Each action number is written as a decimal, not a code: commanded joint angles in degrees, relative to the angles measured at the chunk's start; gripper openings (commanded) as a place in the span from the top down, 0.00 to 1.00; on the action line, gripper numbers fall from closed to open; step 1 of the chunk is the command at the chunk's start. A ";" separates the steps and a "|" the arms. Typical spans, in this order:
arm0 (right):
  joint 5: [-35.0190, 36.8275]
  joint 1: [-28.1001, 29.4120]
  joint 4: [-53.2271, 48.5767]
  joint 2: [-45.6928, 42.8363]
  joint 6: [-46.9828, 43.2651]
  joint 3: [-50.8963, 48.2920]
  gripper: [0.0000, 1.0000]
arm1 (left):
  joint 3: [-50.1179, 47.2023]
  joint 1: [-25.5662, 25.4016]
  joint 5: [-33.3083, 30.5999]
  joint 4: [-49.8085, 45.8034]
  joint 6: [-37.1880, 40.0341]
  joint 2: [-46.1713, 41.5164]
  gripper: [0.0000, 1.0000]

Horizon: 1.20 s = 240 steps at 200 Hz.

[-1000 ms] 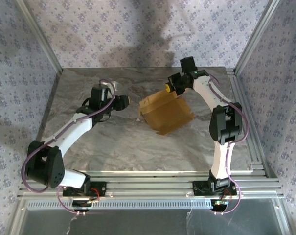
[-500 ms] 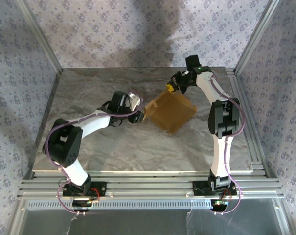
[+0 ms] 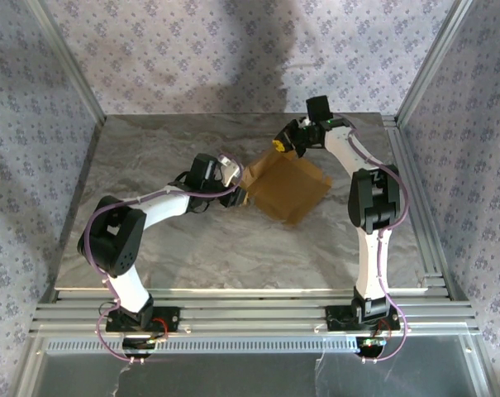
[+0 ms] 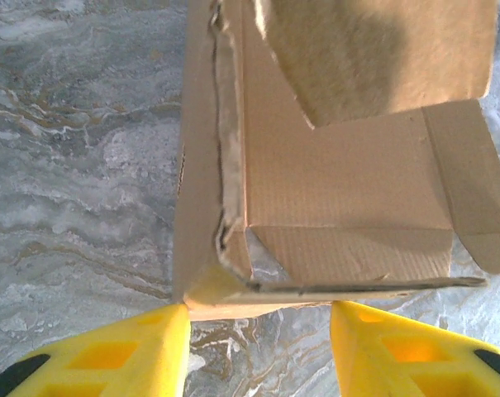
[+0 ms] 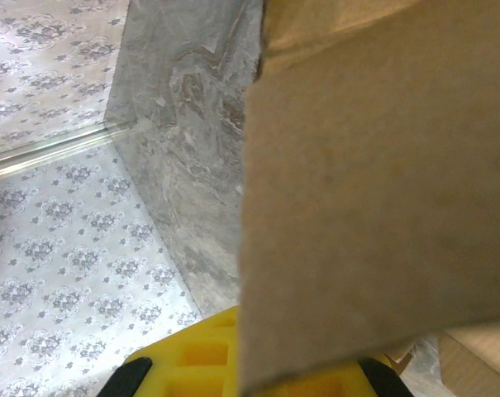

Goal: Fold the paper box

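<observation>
1. Bench [image 3: 150,240]: grey marbled top. The paper box [image 3: 287,188] lies right of centre, partly folded, with walls and flaps raised.
2. Right tool [image 3: 281,147]: clenched on a flap at the far corner of the paper box; the cardboard runs out from its yellow fingers [image 5: 200,356].
3. Left tool [image 4: 258,318]: released, jaws spread at the box's left corner, with one fingertip [image 4: 163,327] touching the cardboard.

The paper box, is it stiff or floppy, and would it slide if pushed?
Probably floppy: the paper box is thin cardboard with loose flaps and a frayed crease. Likely light: the right tool holds it by one flap. On the smooth table, it would likely slide.
</observation>
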 commanded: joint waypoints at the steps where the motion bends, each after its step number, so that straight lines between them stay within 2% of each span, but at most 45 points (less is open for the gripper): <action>1: 1.16 0.53 2.70 1.89 1.82 0.75 1.00 | 1.31 -0.37 -0.33 3.13 -1.50 1.57 0.53; 43: 2.33 0.68 6.71 2.64 0.29 -0.29 1.00 | 1.85 -0.41 -0.45 4.47 -3.73 2.03 0.54; 72: 1.37 0.78 18.86 0.58 -0.23 -7.25 1.00 | 2.02 -0.98 -1.81 4.70 -4.49 2.44 0.54; 122: -2.92 -0.49 39.83 -1.13 5.16 -19.20 0.99 | 1.88 -1.77 -7.16 5.88 -5.91 2.21 0.56; 211: -6.78 -1.39 42.54 -1.41 2.11 -23.35 1.00 | 5.41 -1.77 -7.78 4.71 -3.93 4.14 0.59; 240: -6.83 -1.48 42.93 -1.49 2.20 -23.76 1.00 | 4.64 -1.70 -5.65 4.59 -3.16 1.49 0.54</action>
